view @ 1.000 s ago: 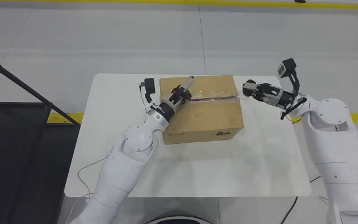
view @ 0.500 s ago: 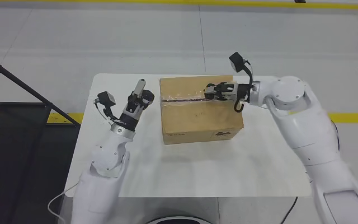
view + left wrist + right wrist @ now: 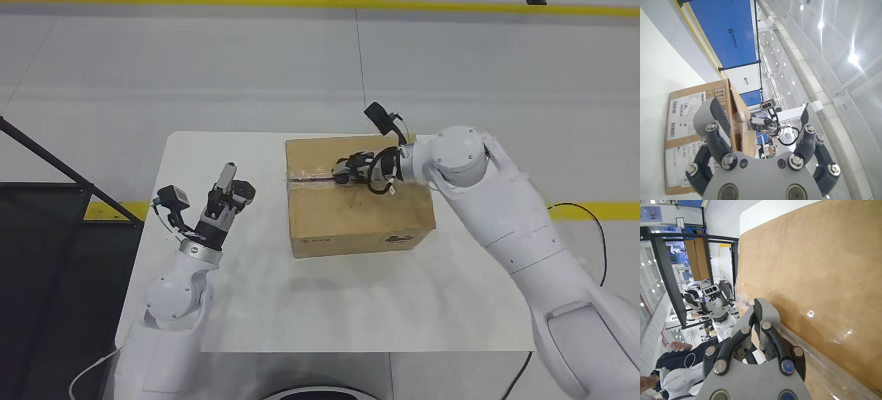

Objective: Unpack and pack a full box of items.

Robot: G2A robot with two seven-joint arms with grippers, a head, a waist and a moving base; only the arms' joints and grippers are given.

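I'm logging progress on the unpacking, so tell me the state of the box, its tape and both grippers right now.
cardboard box: closed, flaps down, resting on the table.
tape: in place along the top seam, wrinkled at one end.
left gripper: open, empty, beside the box, apart from it.
right gripper: shut, fingertips at the taped seam on top; whether it pinches tape is unclear.

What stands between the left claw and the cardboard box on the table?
Nothing visible. The open left claw hangs beside the cardboard box, with only table surface between them. The right claw is at the tape seam on the box's top, outside that gap.
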